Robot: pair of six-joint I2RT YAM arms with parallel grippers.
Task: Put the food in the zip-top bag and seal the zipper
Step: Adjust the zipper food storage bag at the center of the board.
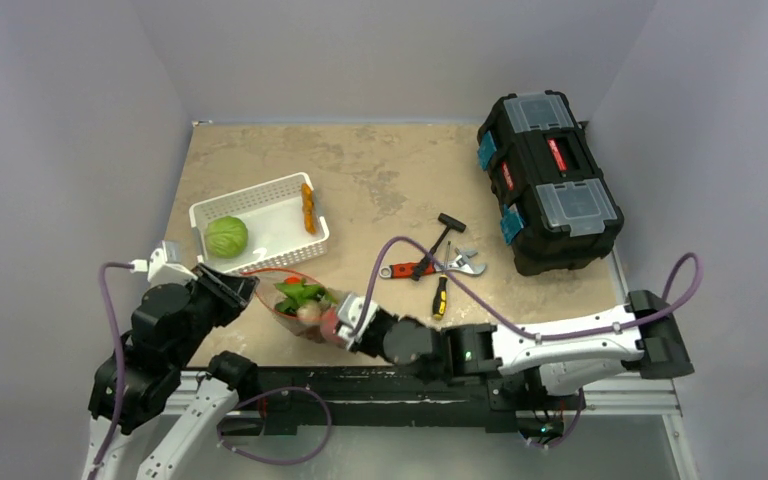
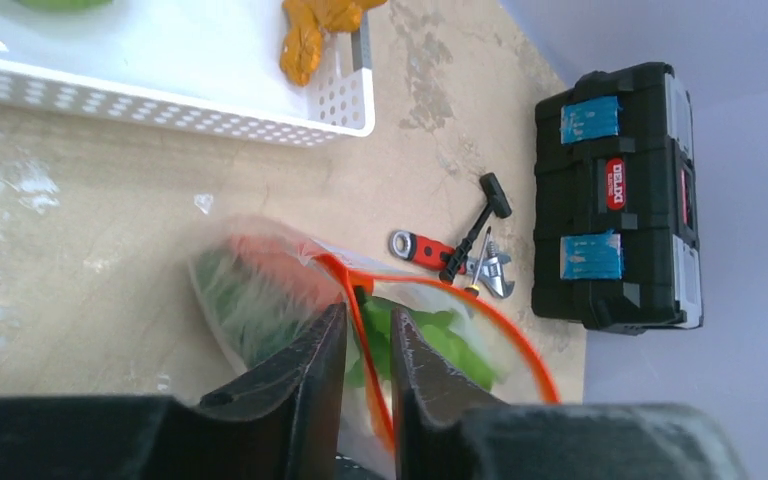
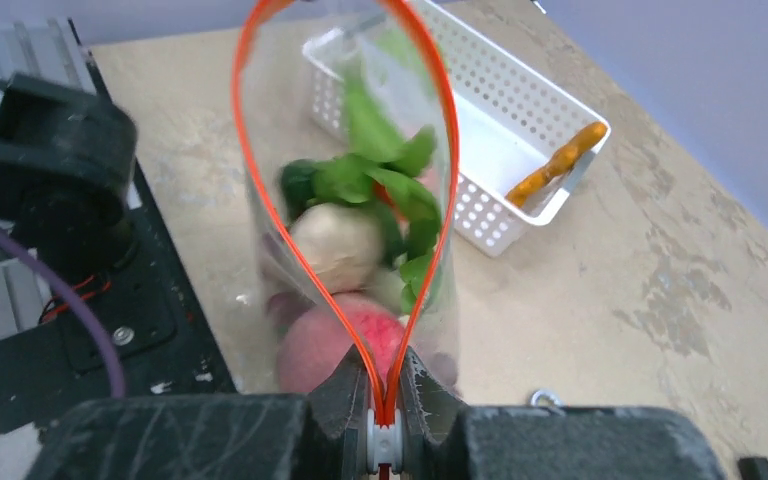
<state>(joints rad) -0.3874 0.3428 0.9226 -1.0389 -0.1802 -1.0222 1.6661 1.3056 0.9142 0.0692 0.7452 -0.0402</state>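
Note:
The zip-top bag (image 1: 298, 303) hangs between my two grippers near the table's front edge, its mouth open. My right gripper (image 3: 387, 368) is shut on one end of the red-orange zipper (image 3: 430, 150), at its white slider. My left gripper (image 2: 368, 316) is nearly closed, with the zipper's other end (image 2: 362, 300) between its jaws. Inside the bag are a pink peach (image 3: 345, 340), leafy greens (image 3: 380, 175) and a pale round piece (image 3: 335, 245). A green cabbage (image 1: 226, 236) and a golden-brown twisted bread stick lie in the white basket (image 1: 280, 188).
A red-handled wrench (image 1: 397, 269), a hammer (image 1: 438, 242) and a screwdriver (image 1: 440, 293) lie right of the bag. A black toolbox (image 1: 548, 180) stands at the back right. The basket is just behind the bag.

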